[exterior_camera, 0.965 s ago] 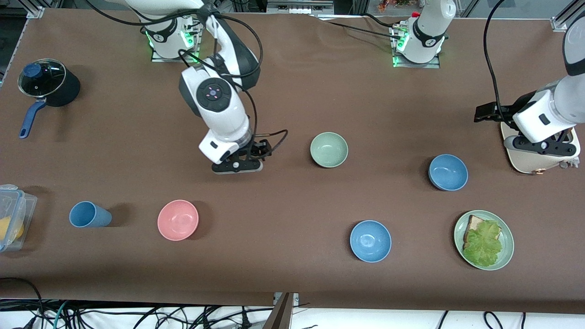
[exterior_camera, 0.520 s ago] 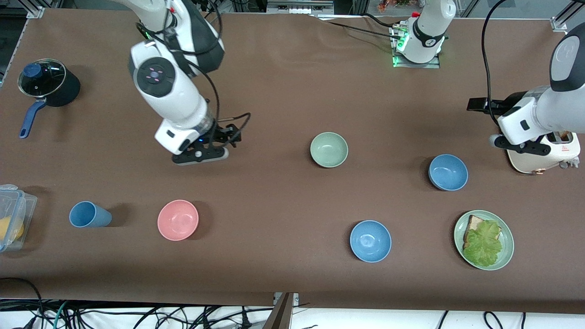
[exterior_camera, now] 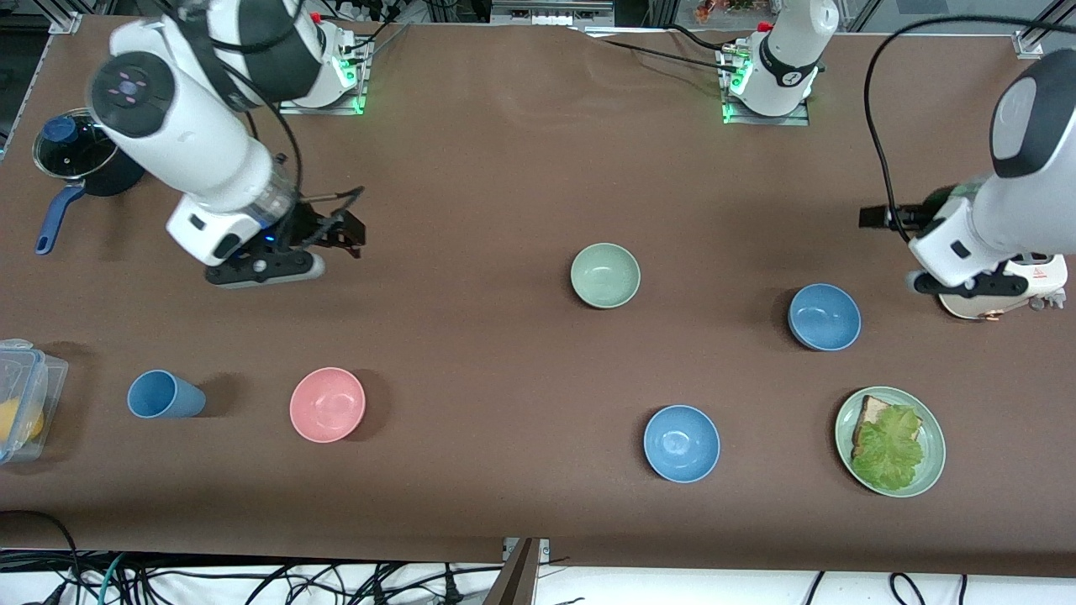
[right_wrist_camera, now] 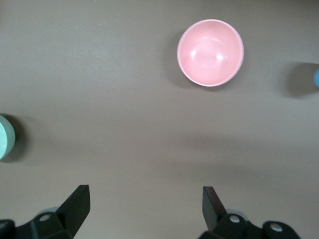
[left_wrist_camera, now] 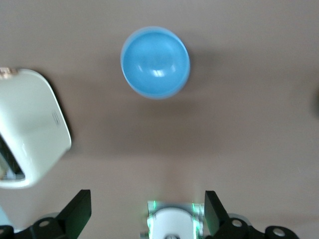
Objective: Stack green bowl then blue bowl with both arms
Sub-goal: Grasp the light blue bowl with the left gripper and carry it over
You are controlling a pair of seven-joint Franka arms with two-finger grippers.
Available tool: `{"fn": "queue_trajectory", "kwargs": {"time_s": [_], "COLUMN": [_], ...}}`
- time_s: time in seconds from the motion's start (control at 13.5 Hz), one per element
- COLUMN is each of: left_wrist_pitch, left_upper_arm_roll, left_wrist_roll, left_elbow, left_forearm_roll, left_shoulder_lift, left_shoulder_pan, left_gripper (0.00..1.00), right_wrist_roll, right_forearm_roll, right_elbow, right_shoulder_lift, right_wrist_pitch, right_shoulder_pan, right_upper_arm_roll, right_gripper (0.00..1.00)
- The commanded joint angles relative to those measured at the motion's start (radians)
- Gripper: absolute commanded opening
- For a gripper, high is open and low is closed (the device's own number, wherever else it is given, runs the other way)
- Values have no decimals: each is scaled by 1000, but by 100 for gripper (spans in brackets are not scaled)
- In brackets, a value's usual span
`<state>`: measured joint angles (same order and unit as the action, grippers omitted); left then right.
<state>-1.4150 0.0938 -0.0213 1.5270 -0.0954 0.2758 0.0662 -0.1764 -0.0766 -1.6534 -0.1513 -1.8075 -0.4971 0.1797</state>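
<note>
Front view first: the green bowl (exterior_camera: 605, 275) sits upright on the brown bench (exterior_camera: 504, 168) near the middle of the frame, nothing touching it. One blue bowl (exterior_camera: 825, 317) stands at mid-right, a second blue bowl (exterior_camera: 682, 443) lower down toward the centre, a pink bowl (exterior_camera: 327, 404) at lower left. The right hand (exterior_camera: 277, 269) hangs at upper left over bare bench, fingers spread and holding nothing. The left hand (exterior_camera: 975, 286) is at the right edge over a cream toaster (exterior_camera: 1009, 294), also spread wide and empty.

Left wrist view: the blue bowl (left_wrist_camera: 155, 62) lies in the upper middle of the frame, the toaster (left_wrist_camera: 30, 129) at the left edge, dark fingertips (left_wrist_camera: 77, 211) wide apart at the bottom.

Right wrist view: the pink bowl (right_wrist_camera: 210, 52) shows at upper right, a sliver of the green bowl (right_wrist_camera: 6, 137) at the left edge, the fingertips (right_wrist_camera: 75, 204) spread along the bottom.
</note>
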Motion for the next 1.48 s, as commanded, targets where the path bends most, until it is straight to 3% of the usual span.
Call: {"fn": "queue_trajectory", "kwargs": {"time_s": [0.0,0.37,0.67,0.82,0.97,1.11,1.19,1.26,1.41], "left_wrist_pitch": [-184,-750,-875,-906,-924,-944,-944,-941,-937], "left_upper_arm_roll": [3,3,3,3,1,-2,-2,-2,-3], "left_wrist_roll": [81,115,222,250,248,247,248,250,250], "left_elbow": [24,410,465,483,469,467,464,464,461], "left_forearm_roll": [-20,-20,-18,-18,-15,-15,-15,-17,-15], "left_shoulder_lift": [111,117,178,180,212,223,221,217,206], "left_shoulder_pan": [58,126,153,153,155,155,155,155,159], "left_gripper": [100,100,97,80,64,31,12,0,0], "right_wrist_roll": [64,164,196,210,266,279,281,279,273], "right_forearm_roll": [-20,-15,-5,-5,-6,-6,-6,-8,-6], "right_elbow": [-32,-2,41,44,44,44,44,44,44], "right_shoulder_lift": [74,122,121,121,116,114,113,113,116], "right_wrist_pitch": [45,151,169,169,171,171,171,172,194], "right_shoulder_pan": [-1,-1,0,49,223,381,431,463,480], "right_upper_arm_roll": [44,158,204,186,42,-99,-139,-158,-163], "right_gripper": [100,100,100,100,100,100,100,100,100]}}
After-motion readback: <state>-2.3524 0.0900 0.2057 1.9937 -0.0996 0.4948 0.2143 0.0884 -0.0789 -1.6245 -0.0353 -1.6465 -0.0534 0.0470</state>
